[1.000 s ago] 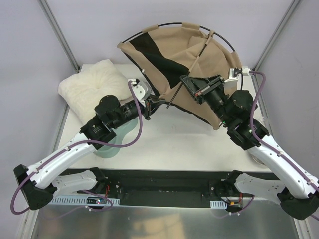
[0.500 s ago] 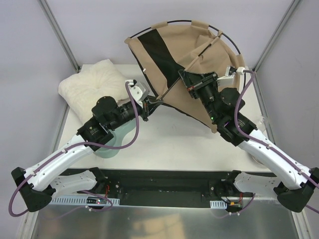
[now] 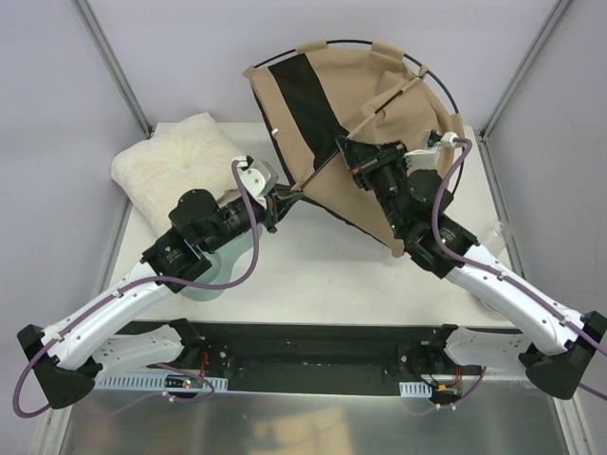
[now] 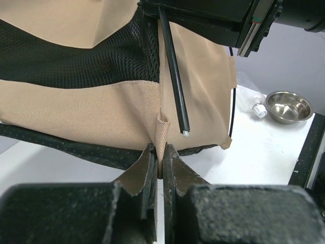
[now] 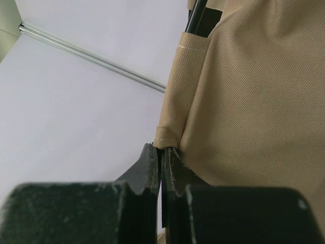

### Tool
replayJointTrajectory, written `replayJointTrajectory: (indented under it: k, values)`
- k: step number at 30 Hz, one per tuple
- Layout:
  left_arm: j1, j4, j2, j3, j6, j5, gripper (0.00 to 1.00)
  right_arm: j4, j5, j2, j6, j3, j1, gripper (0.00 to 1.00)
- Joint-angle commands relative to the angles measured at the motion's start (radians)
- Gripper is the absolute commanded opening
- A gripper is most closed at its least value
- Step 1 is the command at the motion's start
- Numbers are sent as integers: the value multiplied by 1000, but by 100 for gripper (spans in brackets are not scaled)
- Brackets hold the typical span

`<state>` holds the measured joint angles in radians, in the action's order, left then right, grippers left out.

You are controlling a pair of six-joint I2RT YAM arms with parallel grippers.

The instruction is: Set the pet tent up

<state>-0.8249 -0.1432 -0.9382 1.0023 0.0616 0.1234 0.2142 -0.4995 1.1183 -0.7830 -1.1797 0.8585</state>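
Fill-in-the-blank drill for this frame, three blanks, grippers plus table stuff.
The left gripper and right gripper each pinch the large tan fabric pet tent with jaws ____.
The fluffy cushion left of the tent is ____ in colour.
The small shiny round bowl on the table is made of ____.
Missing: shut; white; metal.

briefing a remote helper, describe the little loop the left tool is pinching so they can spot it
Start at the pet tent, the big tan fabric shape held above the table. On its lower seam, under the black mesh panel, the left tool is shut on a tan webbing loop. It is the only strap standing off that seam, beside the pale tip of a black pole.
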Motion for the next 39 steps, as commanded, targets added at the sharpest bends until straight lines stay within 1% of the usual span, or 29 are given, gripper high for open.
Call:
replayJointTrajectory:
  k: [1,9,26,39]
  values:
    - [-8,-22,61,-5,15,4,0,48,-169,-14,-7,11,-33,0]
    - [-8,-15,75,-13,27,5,0,34,-217,-28,-143,48,-67,0]
    - [-6,-22,127,-45,52,-90,0,17,-226,-46,-182,91,-105,0]
    - [-8,-27,159,-51,50,-113,0,17,-254,-46,-173,107,-118,0]
